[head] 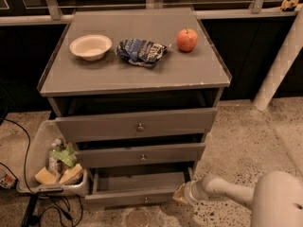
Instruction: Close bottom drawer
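Observation:
The bottom drawer [135, 189] is the lowest of the grey cabinet's three drawers. It stands partly open, with a strip of its plank floor showing behind its plain front and small knob [146, 201]. My gripper [180, 194] is low at the drawer front's right end, right against it, on the end of a white arm that reaches in from the lower right. The middle drawer [141, 155] and the top drawer [137, 125] above it are slightly out.
On the cabinet top lie a white bowl [90, 47], a crumpled chip bag [141, 51] and a red apple [187, 39]. A clear bin of trash [54, 167] and cables [45, 211] sit on the floor at left. A white pipe [279, 65] leans at right.

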`<state>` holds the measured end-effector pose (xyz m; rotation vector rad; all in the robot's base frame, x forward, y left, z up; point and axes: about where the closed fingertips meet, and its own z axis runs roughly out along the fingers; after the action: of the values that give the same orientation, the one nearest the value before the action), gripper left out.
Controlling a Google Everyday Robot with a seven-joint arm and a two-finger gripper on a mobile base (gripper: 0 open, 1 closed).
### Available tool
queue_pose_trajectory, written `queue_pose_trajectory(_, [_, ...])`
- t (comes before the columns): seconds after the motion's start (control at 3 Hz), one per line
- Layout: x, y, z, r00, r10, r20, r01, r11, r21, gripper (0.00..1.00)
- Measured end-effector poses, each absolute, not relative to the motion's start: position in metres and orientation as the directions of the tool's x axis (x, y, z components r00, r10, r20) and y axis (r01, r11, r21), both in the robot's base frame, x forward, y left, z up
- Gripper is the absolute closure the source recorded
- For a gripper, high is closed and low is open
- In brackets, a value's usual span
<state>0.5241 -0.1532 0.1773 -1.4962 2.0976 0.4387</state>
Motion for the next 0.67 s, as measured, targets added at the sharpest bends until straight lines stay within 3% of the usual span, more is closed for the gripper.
queue_pose_trajectory(0.33, [0.5558, -0.1596, 0.1745, -0.249, -0.780, -0.574, -0.935, 0.349, -0.068, 0.82])
queue_pose_trajectory(0.67, [0.5557, -0.1594, 0.1743, -0.249, -0.780, -0.574, -0.935, 0.349, -0.068, 0.64])
